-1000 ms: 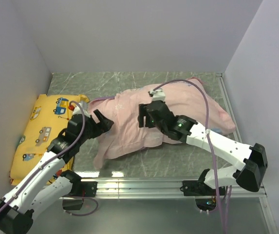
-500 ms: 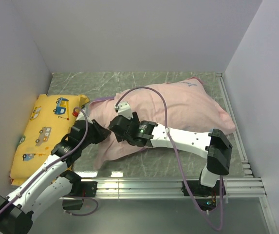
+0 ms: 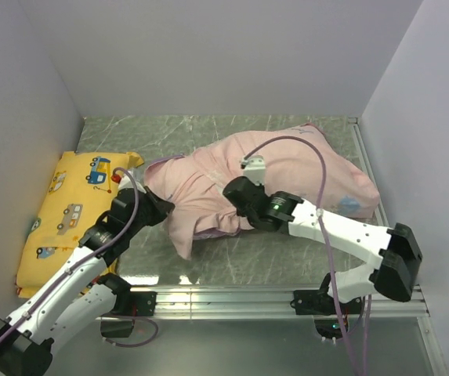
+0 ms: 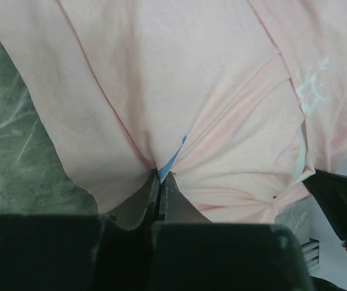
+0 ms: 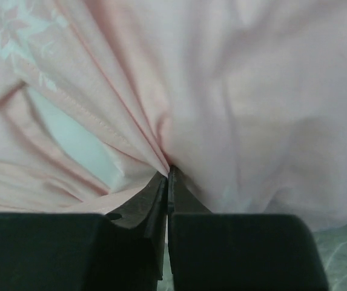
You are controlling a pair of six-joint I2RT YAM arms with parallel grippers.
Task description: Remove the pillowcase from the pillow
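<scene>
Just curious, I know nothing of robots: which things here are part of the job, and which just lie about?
In the job: the pillowcase, pinched by the left gripper and the right gripper; the pillow inside it, only a white patch showing.
Lying about: the yellow pillow with cartoon vehicles, on the left.

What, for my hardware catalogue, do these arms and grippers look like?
The left arm and right arm have white shells, black joints and a lilac cable each. A green light marks the right arm. The left gripper and right gripper have tapered black fingers.
</scene>
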